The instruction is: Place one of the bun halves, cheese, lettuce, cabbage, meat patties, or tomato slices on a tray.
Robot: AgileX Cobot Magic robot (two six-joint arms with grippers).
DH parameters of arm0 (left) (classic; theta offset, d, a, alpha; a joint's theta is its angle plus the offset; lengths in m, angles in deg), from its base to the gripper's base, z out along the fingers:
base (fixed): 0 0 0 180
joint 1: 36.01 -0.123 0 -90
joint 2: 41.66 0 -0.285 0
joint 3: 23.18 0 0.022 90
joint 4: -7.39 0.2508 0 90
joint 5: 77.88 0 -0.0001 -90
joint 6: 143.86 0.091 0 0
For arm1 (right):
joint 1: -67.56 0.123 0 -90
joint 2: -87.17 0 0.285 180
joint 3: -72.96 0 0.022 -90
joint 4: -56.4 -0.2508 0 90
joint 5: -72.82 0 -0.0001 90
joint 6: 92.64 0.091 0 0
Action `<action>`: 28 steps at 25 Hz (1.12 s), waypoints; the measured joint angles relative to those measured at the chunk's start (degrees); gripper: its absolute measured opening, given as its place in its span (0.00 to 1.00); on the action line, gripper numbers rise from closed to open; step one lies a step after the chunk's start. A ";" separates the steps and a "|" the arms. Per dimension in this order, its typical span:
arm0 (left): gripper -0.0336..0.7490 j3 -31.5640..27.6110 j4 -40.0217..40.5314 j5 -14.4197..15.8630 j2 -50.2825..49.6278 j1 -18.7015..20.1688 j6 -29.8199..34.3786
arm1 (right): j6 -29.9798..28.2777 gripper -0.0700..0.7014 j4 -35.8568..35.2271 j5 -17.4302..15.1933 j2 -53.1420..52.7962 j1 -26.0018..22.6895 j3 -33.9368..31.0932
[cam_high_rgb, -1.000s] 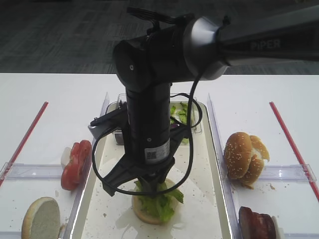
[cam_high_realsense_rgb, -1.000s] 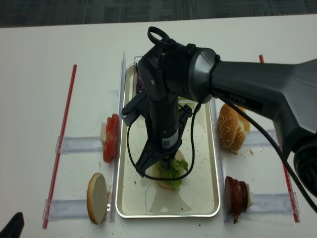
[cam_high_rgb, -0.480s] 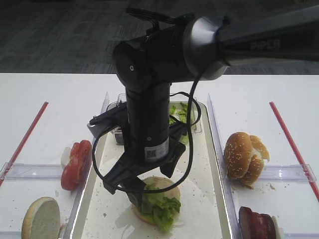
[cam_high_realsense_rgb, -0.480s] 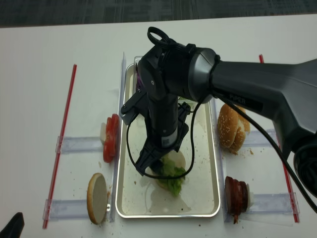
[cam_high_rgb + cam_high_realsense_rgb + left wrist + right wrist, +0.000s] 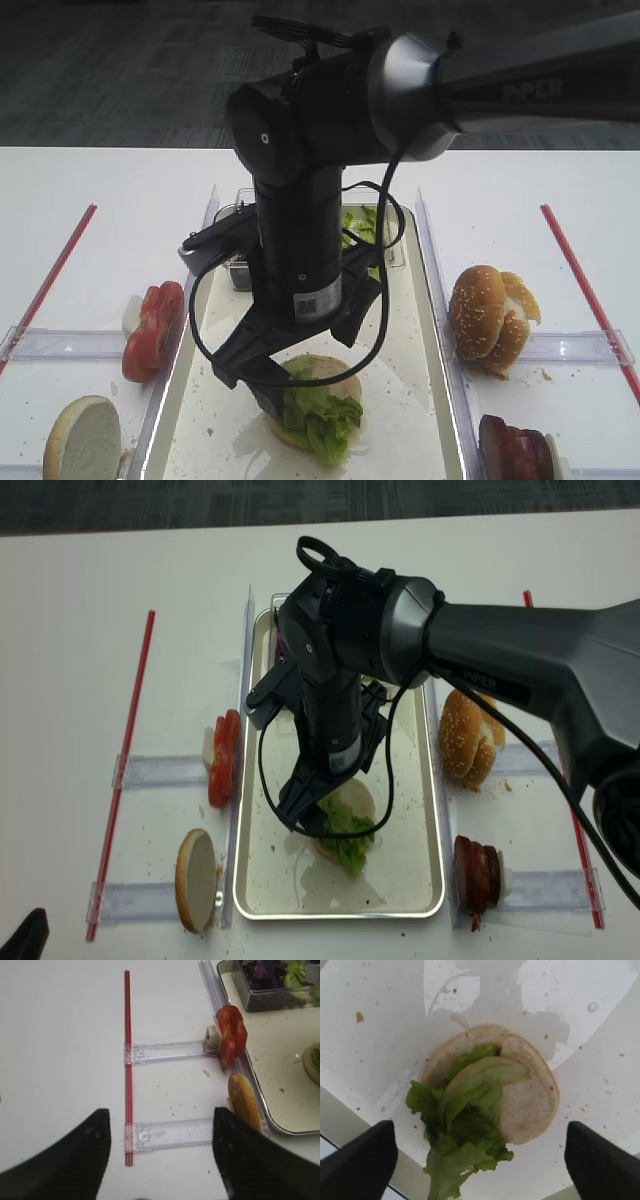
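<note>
The lettuce lies loose on a pale bun half near the front of the tray, one leaf spilling over the bun's edge. Right above it hangs the right gripper, fingers spread wide and touching nothing, so the leaf looks set down. The left gripper, partly open and empty, idles over the table well to the left.

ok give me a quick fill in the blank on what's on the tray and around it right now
1. The lettuce lies on a pale ____ half on the tray.
2. The right gripper above it has its jaws ____.
3. The tomato slices stand to the ____ of the tray in the exterior views.
4. The sesame-seeded buns sit on the tray's ____ side.

Missing words: bun; open; left; right
</note>
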 joint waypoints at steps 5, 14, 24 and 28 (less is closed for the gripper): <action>0.57 0.00 0.00 0.00 0.00 0.00 0.00 | 0.00 0.98 0.00 -0.53 0.00 0.00 0.00; 0.57 0.00 0.00 0.00 0.00 0.00 0.00 | -0.59 0.99 0.62 -2.19 -0.35 0.00 8.19; 0.57 0.00 0.00 0.00 0.00 0.00 0.00 | -1.18 0.99 1.45 -2.77 -0.87 0.00 15.29; 0.57 0.00 0.00 0.00 0.00 0.00 0.00 | -1.44 0.99 2.76 -2.90 -0.87 0.00 15.29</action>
